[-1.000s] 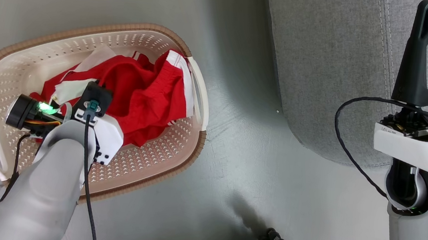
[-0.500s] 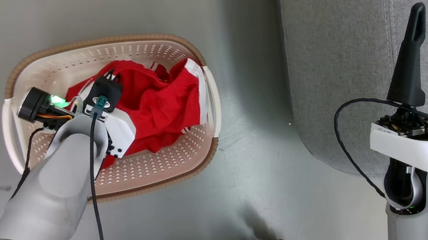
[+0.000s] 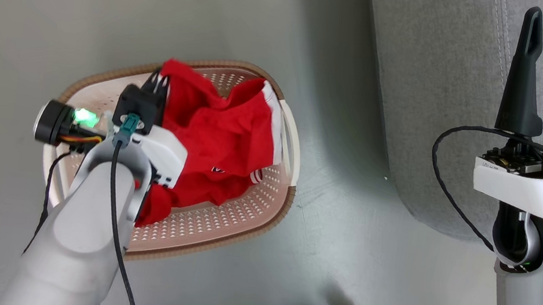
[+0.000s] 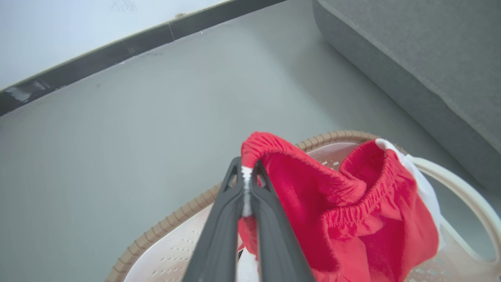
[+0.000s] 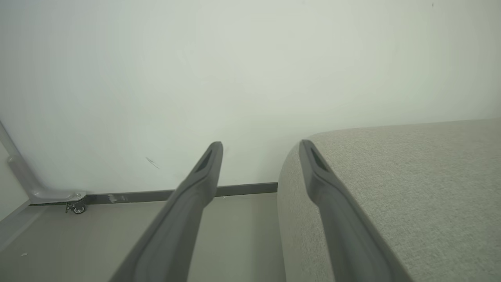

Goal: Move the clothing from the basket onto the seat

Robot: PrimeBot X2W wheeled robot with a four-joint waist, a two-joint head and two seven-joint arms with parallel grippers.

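Up comes the red waistband since a second ago: it lay low in the heap, and now it rides above the far rim of the basket. Over on that side the left jaws are pressed together on the elastic edge of the shorts, a sliver of white trim caught between them. The rest of the garment hangs slack back into the basket, with more red cloth under the wrist that I can't sort out. Light, limp stuff, this: it'll droop and swing and could snag a leg on the rim. But the gathered elastic is the thickest, grippiest part, so that looks a sound place to hold. Bare floor next, then the grey sofa, well apart from the basket. Far right, the right jaws stand spread wide with nothing between them, up by the sofa's rounded edge.
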